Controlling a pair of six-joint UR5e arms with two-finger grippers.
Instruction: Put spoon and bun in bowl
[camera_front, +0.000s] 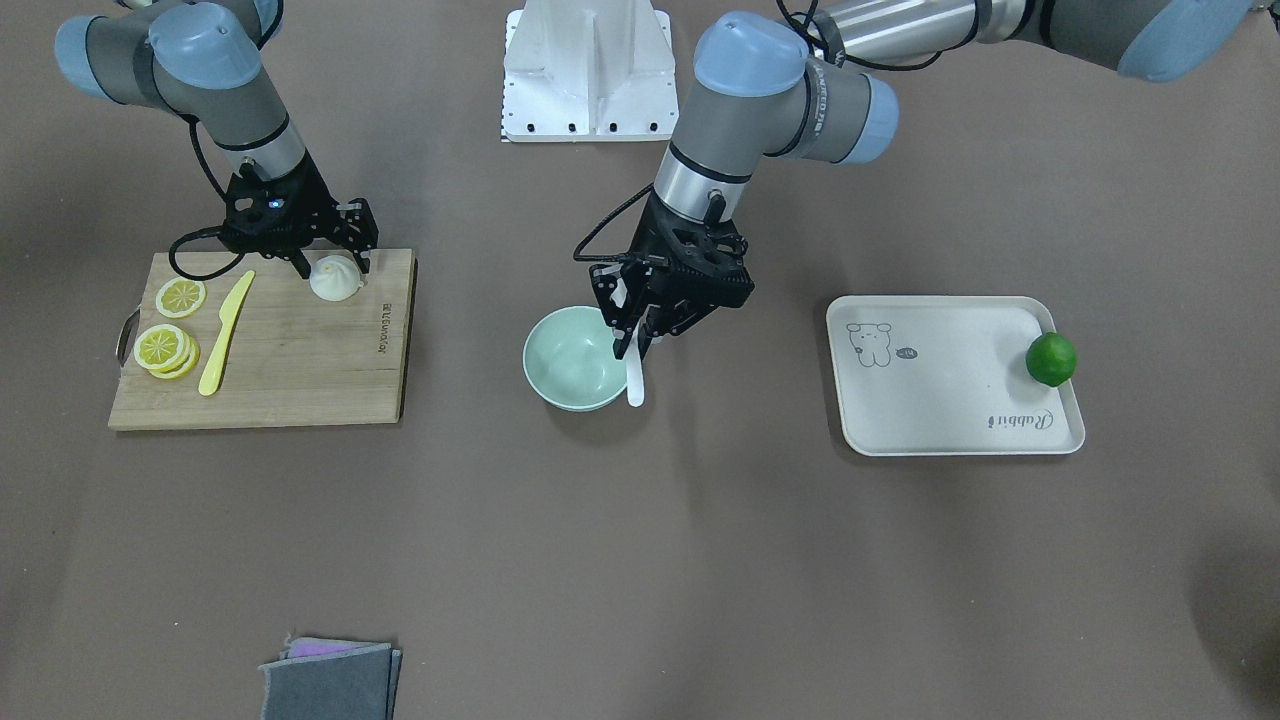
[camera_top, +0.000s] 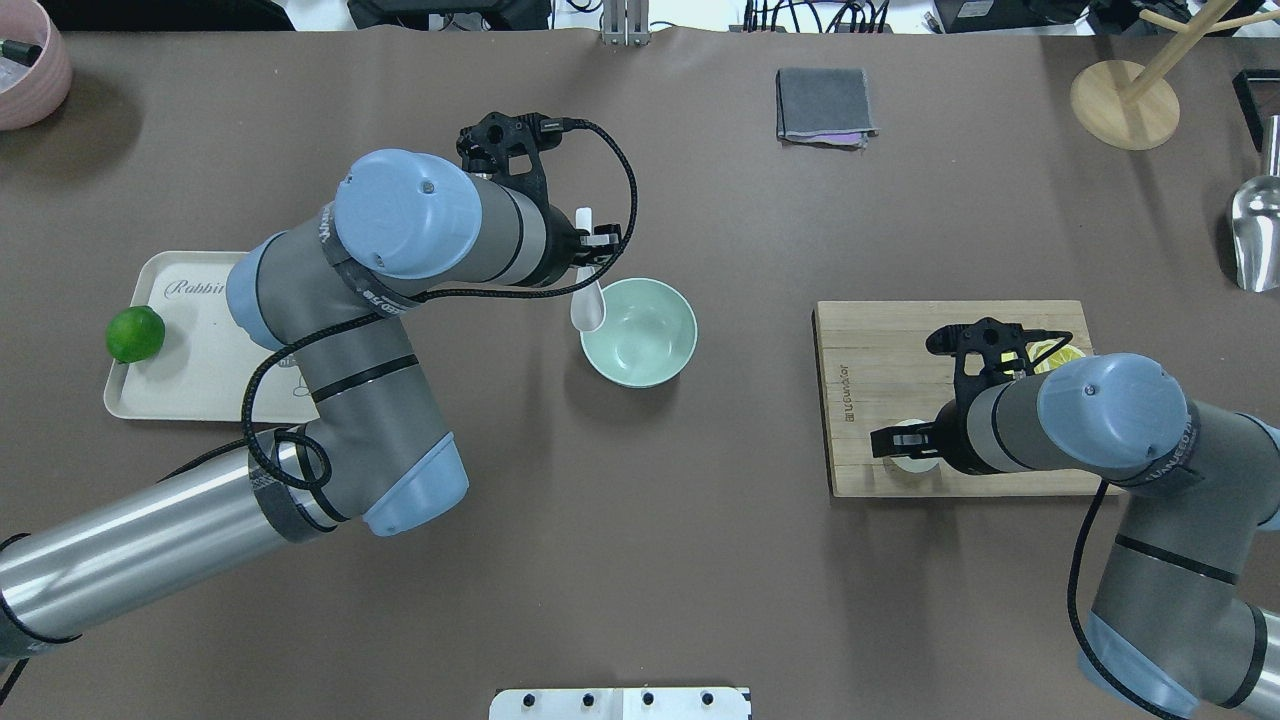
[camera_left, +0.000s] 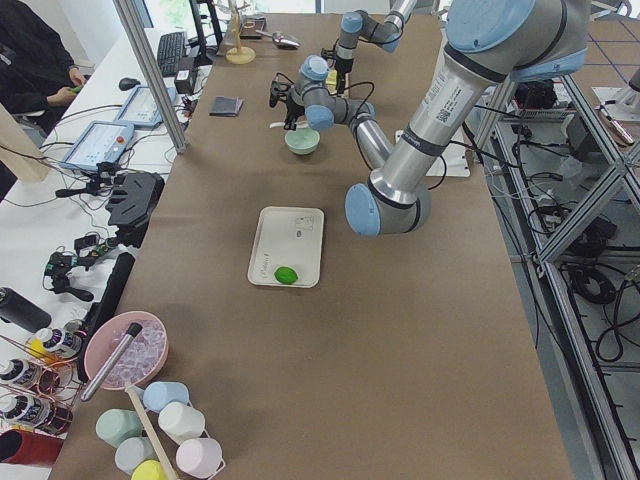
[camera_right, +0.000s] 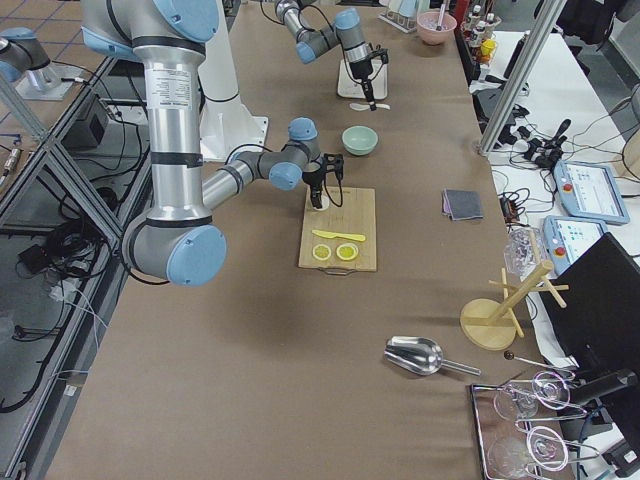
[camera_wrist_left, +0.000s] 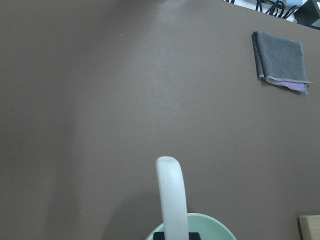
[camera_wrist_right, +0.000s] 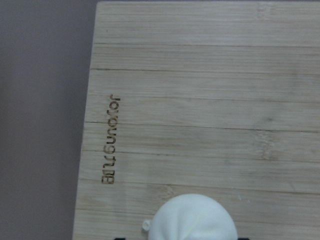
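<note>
Two arms are busy here: the left pincer (camera_front: 640, 328) is clamping the white spoon (camera_front: 634, 385), which is held roughly level right at the mint bowl (camera_front: 560, 350) rim. The right pincer (camera_front: 331, 264) is sitting spread apart around the bun (camera_front: 335, 280) on the cutting board (camera_front: 300, 360).

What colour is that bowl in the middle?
The bowl is pale mint green, plain; clearest in the overhead view.

Even, soft overhead light casts faint shadows; the close-up bun (camera_wrist_right: 194, 218) looks slightly blurred.
</note>
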